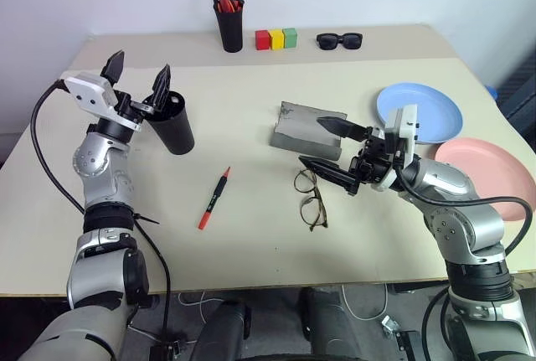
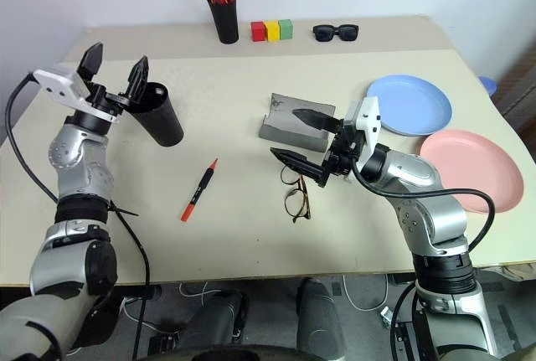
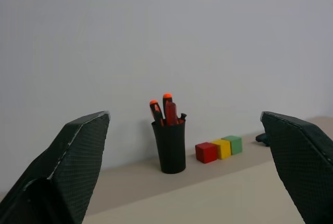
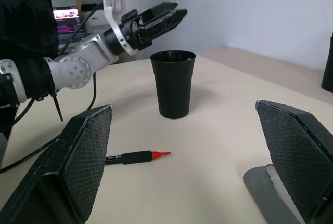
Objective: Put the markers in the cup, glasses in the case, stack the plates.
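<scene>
Just below the right gripper (image 1: 333, 145), fingers spread wide and empty, the glasses (image 1: 311, 198) lie on the bench (image 1: 251, 235): light, thin wire, easily bent, best pinched at the bridge; farther off, the left gripper (image 1: 139, 76) gapes above the cup (image 1: 171, 123)

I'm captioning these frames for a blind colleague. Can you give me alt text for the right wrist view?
A plain black cup stands upright on a beige table, with the left gripper open above its rim. A red-tipped marker lies on the table nearer the camera, and a corner of the grey case shows between the right gripper's own spread fingers.
</scene>
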Controlling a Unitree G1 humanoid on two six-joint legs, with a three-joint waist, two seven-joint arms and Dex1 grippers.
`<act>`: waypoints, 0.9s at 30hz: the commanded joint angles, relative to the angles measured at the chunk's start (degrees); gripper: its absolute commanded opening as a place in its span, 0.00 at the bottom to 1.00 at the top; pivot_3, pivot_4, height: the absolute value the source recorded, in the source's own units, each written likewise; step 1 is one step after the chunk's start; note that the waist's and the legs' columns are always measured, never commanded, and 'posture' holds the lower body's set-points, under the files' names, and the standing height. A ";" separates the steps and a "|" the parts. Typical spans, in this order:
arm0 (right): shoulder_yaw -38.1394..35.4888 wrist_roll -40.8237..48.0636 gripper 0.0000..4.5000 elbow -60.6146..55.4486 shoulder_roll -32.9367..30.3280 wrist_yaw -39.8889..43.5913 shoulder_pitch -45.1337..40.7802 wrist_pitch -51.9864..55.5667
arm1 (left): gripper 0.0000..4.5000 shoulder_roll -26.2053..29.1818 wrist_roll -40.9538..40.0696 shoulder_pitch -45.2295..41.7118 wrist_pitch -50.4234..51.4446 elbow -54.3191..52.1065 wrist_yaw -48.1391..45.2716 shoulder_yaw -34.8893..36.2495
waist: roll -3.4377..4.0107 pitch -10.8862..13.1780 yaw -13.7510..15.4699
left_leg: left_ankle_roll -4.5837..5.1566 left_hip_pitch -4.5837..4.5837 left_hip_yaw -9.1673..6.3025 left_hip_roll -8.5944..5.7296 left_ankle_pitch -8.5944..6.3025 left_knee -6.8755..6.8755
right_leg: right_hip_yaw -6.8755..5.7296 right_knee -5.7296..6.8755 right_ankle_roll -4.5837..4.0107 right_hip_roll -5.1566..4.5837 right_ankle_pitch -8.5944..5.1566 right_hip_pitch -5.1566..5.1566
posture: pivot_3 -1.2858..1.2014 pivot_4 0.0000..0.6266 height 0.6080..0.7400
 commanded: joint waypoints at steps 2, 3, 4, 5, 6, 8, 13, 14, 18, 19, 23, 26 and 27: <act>-0.69 0.21 1.00 -1.98 0.07 -0.07 -0.90 -1.22 | 0.99 1.54 -4.14 3.19 17.97 -21.58 2.13 -4.39 | 0.00 0.00 -0.02 | 0.00 -0.01 -0.01 0.01 0.00 0.01 | 0.00 0.01 0.00 0.00 0.00 0.00 | 0.52 0.24 1.00; -0.69 0.14 1.00 -1.78 0.06 0.03 -0.92 -1.34 | 0.99 2.86 -5.72 4.51 24.87 -28.75 2.60 -6.50 | 0.00 0.00 -0.06 | 0.00 0.00 -0.02 0.01 0.00 0.00 | 0.00 0.02 0.00 0.00 0.00 0.00 | 0.52 0.24 1.00; -0.70 0.08 1.00 -1.60 0.06 0.10 -0.94 -1.43 | 0.99 4.24 -7.37 5.45 32.51 -34.88 3.99 -8.07 | 0.00 0.00 -0.10 | 0.00 -0.02 -0.02 0.01 0.00 0.00 | 0.00 0.02 0.00 0.00 0.00 -0.01 | 0.52 0.24 1.00; -0.71 0.00 1.00 -1.28 0.08 0.22 -0.99 -1.60 | 0.99 5.15 -8.91 5.94 39.56 -38.99 6.49 -8.79 | 0.00 0.00 -0.12 | 0.00 -0.01 -0.03 0.02 0.00 0.00 | 0.01 0.03 0.00 0.00 0.00 -0.01 | 0.52 0.24 1.00; -0.69 -0.15 1.00 -0.89 0.11 0.37 -1.08 -1.83 | 0.99 5.78 -9.11 6.39 44.07 -42.75 8.70 -9.47 | 0.00 0.00 -0.11 | 0.00 -0.02 -0.03 0.02 0.00 0.00 | 0.01 0.03 0.00 0.00 0.00 -0.02 | 0.52 0.24 1.00; -0.69 -0.28 1.00 -0.24 0.24 0.60 -1.40 -2.20 | 0.99 7.16 -11.44 7.07 56.75 -49.42 13.89 -10.82 | 0.00 0.00 -0.13 | 0.01 0.03 -0.03 0.02 0.00 -0.01 | 0.02 0.06 0.01 0.01 0.00 0.00 | 0.52 0.24 1.00; -0.24 -0.15 1.00 0.57 0.80 1.04 -2.40 -2.40 | 0.99 7.36 -10.84 4.52 83.52 -60.20 26.41 -16.54 | 0.01 0.00 -0.28 | 0.01 0.07 -0.03 0.04 0.00 0.00 | 0.06 0.11 0.00 0.13 -0.01 0.01 | 0.52 0.24 1.00; -0.03 -0.22 1.00 0.52 1.00 1.04 -2.41 -2.42 | 0.99 5.93 -10.86 3.53 86.39 -61.15 28.39 -16.62 | 0.01 0.00 -0.23 | 0.00 0.07 -0.04 0.05 0.00 0.00 | 0.07 0.10 0.00 0.14 -0.01 0.01 | 0.52 0.24 1.00; 0.26 -0.35 1.00 0.09 1.59 0.99 -2.05 -2.30 | 0.99 0.22 -11.65 1.93 97.55 -63.21 33.50 -14.84 | -0.02 0.01 -0.06 | -0.02 0.04 -0.08 0.07 0.01 0.00 | 0.07 0.07 -0.01 0.19 -0.01 0.01 | 0.52 0.24 1.00; 0.06 -0.36 1.00 -0.09 1.46 1.10 -1.78 -2.25 | 0.99 -0.26 -11.65 2.70 100.02 -63.82 33.94 -14.46 | -0.01 0.01 -0.06 | -0.03 0.04 -0.08 0.07 0.02 0.00 | 0.07 0.06 -0.01 0.19 -0.01 0.02 | 0.52 0.24 1.00; -0.94 -0.93 1.00 0.08 -0.66 2.61 0.09 -2.46 | 0.99 0.74 -12.02 5.26 110.23 -64.88 33.31 -11.75 | -0.01 0.01 -0.42 | -0.08 0.07 -0.04 0.10 0.05 -0.06 | 0.13 0.07 -0.02 0.25 -0.02 -0.04 | 0.52 0.24 1.00; -0.40 -2.16 1.00 0.34 -1.62 3.52 1.55 -3.65 | 0.99 3.57 -11.17 7.62 111.75 -64.63 31.89 -11.62 | -0.01 0.01 -0.28 | -0.10 0.05 -0.06 0.15 0.06 -0.07 | 0.15 0.08 -0.04 0.32 -0.02 -0.05 | 0.52 0.24 1.00; -0.29 -2.02 1.00 0.21 -1.33 3.39 1.75 -3.63 | 0.99 4.26 -10.71 8.44 111.54 -64.24 31.65 -11.84 | -0.01 0.01 -0.20 | -0.11 0.06 -0.05 0.15 0.06 -0.07 | 0.16 0.08 -0.04 0.32 -0.02 -0.05 | 0.52 0.24 1.00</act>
